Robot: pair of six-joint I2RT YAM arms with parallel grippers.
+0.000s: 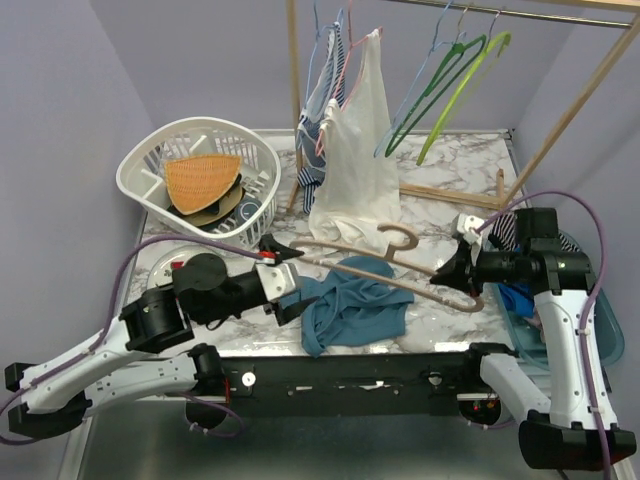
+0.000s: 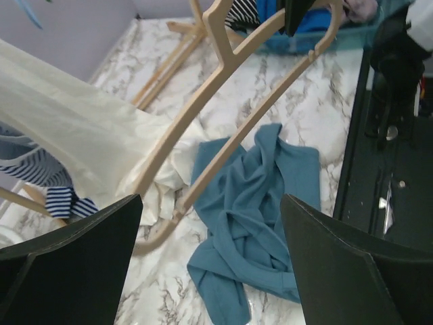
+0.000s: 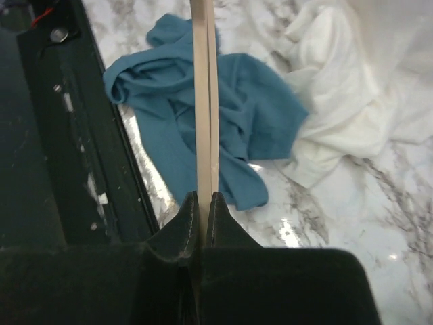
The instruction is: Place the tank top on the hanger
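Loading is not yet begun: right claw (image 3: 203, 200) clamps one end of the hanger (image 3: 204, 101) above the tank top (image 1: 355, 305), which lies crumpled on the surface (image 1: 450, 170); left claw (image 1: 283, 272) hangs wide open, empty.

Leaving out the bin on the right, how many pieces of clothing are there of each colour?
Teal-blue fabric tank top: 1
Long cream-white garment: 1
Blue-white striped garment: 1
Total: 3

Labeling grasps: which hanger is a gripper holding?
The tan wooden hanger, clamped at one end by the right gripper; the coloured hangers hang from the rail.
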